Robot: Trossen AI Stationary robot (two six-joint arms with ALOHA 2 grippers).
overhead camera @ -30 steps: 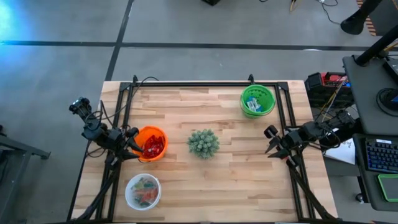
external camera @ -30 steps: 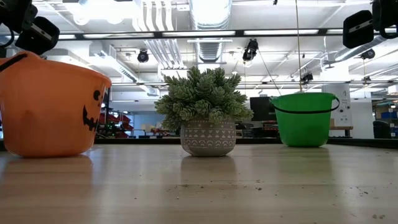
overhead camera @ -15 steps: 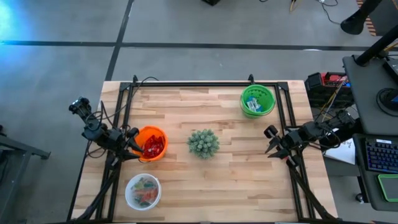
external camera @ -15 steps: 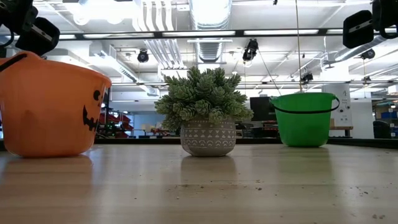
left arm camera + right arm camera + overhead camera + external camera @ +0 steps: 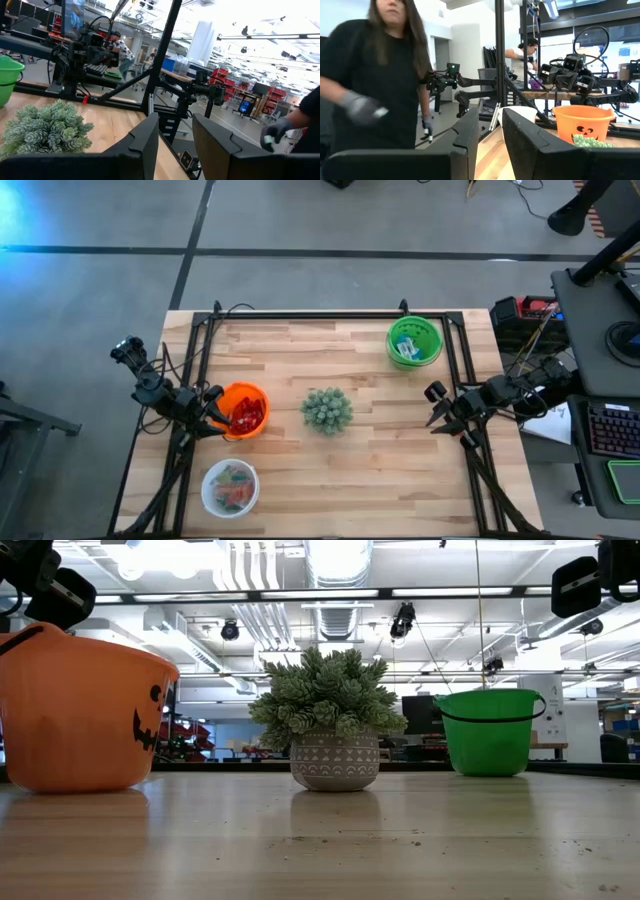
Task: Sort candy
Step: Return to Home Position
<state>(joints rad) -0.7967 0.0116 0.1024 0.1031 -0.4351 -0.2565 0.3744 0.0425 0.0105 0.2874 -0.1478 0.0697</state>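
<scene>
Nothing is seen to have shifted since the earlier frames. The left arm (image 5: 170,400) is held at the left edge of the worktop (image 5: 350,470), beside the orange bucket (image 5: 232,394), and the right arm (image 5: 490,395) at the right edge. Both sets of jaws are spread and empty. The candy is sorted: red packets (image 5: 248,416) in the orange bucket, blue-and-white bars (image 5: 405,350) in the green bucket (image 5: 428,330), mixed pieces (image 5: 232,488) in the white bucket (image 5: 205,480).

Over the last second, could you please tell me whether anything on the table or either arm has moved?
Nothing visibly changed. The left hand is beside the orange bucket and the right hand is near the right edge of the table, both open. The white bucket, the green bucket and the plant stand where they were.
</scene>
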